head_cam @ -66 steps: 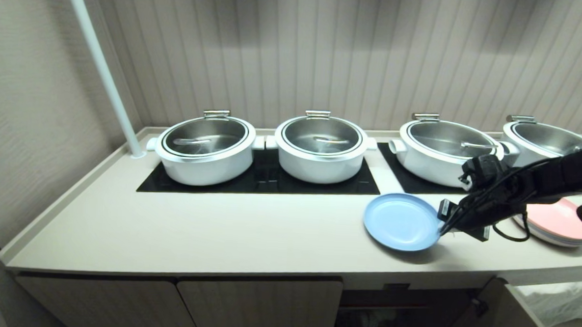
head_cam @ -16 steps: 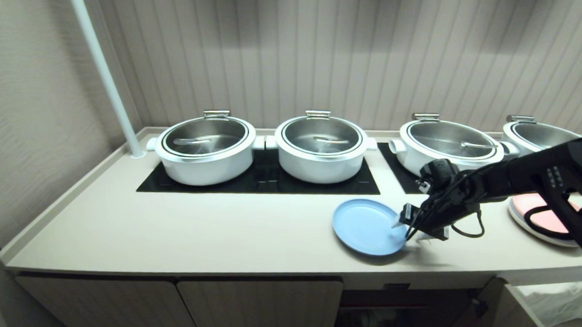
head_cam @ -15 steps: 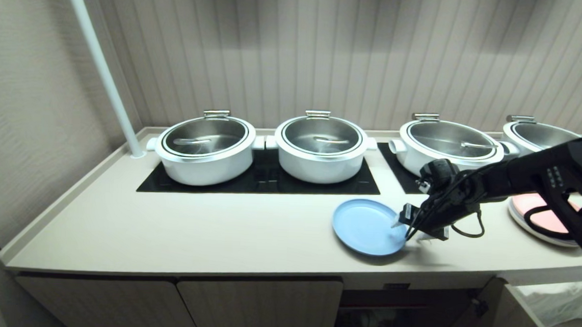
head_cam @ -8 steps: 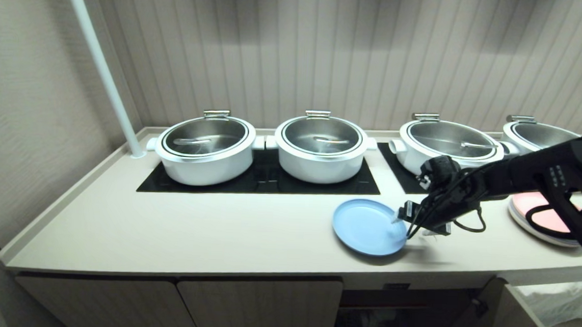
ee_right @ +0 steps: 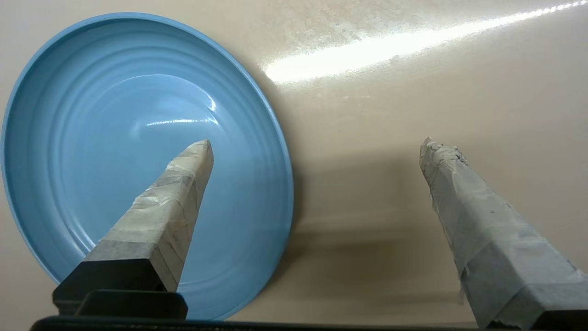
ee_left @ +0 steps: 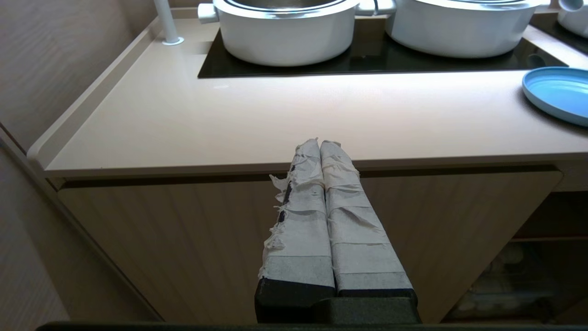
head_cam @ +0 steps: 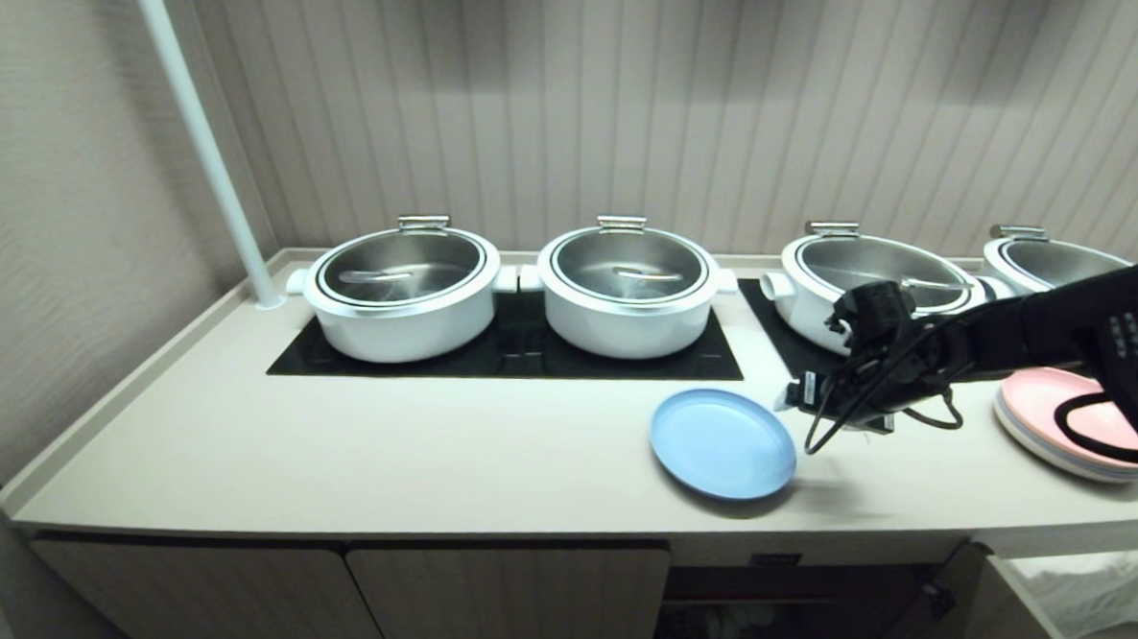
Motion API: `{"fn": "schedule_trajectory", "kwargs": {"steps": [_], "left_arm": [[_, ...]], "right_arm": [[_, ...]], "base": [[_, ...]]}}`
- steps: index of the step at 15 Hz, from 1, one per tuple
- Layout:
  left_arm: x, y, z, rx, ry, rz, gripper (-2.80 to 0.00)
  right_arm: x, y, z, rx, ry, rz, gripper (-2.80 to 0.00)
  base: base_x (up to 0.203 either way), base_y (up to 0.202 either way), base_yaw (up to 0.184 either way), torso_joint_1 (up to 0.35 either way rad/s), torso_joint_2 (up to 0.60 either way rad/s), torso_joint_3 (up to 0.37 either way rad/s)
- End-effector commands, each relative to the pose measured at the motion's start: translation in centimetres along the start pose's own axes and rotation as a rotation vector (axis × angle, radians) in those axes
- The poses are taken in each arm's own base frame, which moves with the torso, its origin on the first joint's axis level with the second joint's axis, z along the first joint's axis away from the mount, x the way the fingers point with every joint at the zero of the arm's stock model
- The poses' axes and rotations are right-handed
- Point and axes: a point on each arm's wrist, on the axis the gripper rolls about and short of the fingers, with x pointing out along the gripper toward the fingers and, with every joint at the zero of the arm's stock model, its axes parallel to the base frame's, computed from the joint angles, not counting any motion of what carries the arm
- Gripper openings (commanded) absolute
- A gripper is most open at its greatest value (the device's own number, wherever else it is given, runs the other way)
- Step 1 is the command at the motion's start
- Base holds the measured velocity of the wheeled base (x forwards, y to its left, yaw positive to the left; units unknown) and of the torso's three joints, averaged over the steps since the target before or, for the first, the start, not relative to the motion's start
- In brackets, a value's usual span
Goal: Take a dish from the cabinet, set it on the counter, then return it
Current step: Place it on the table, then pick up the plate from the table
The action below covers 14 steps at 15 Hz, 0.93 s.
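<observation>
The dish (head_cam: pixel 723 444), a light-blue plate, lies flat on the cream counter (head_cam: pixel 428 457) near its front edge. My right gripper (head_cam: pixel 826 410) hovers just above and to the right of the dish's rim, open and holding nothing. In the right wrist view one taped finger (ee_right: pixel 179 193) hangs over the dish (ee_right: pixel 115 138) and the other over bare counter, so the gripper (ee_right: pixel 317 145) straddles the rim without touching it. My left gripper (ee_left: pixel 319 143) is shut and empty, parked low in front of the cabinet door (ee_left: pixel 183 230). The cabinet (head_cam: pixel 499 595) below the counter has a dark open compartment (head_cam: pixel 758 621).
Several white pots (head_cam: pixel 397 293) with glass lids stand on black cooktop panels (head_cam: pixel 529 351) along the back. A plate stack with a pink one uppermost (head_cam: pixel 1073 428) sits at the right. A white pole (head_cam: pixel 202 140) rises at the back left. An open cabinet door (head_cam: pixel 989 607) juts out at the lower right.
My right gripper carried the dish leftward along the counter, then opened wide, let go of its rim, and lifted up and back to the right. The dish stays flat on the counter.
</observation>
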Motion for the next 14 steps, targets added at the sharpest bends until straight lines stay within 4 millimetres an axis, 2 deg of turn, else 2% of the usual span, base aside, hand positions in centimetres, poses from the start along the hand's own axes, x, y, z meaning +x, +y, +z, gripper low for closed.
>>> {"fn": "schedule_trajectory", "kwargs": {"steps": [1,8,14], "left_arm": [[0.0,0.0,0.0,0.0,0.0,0.0,-2.8],[0.0,0.0,0.0,0.0,0.0,0.0,-2.8],[0.0,0.0,0.0,0.0,0.0,0.0,-2.8]], "right_arm": [[-1.3,0.0,0.2,0.002,-0.028,-0.029,0.0],[-3.1,-0.2,-1.0,-0.097,-0.246,-0.038,0.0],[-4.9,-0.9,-3.2,-0.183,-0.342,-0.03,0.0]], "base": [[0.0,0.0,0.0,0.0,0.0,0.0],[0.0,0.0,0.0,0.0,0.0,0.0],[0.0,0.0,0.0,0.0,0.0,0.0]]}}
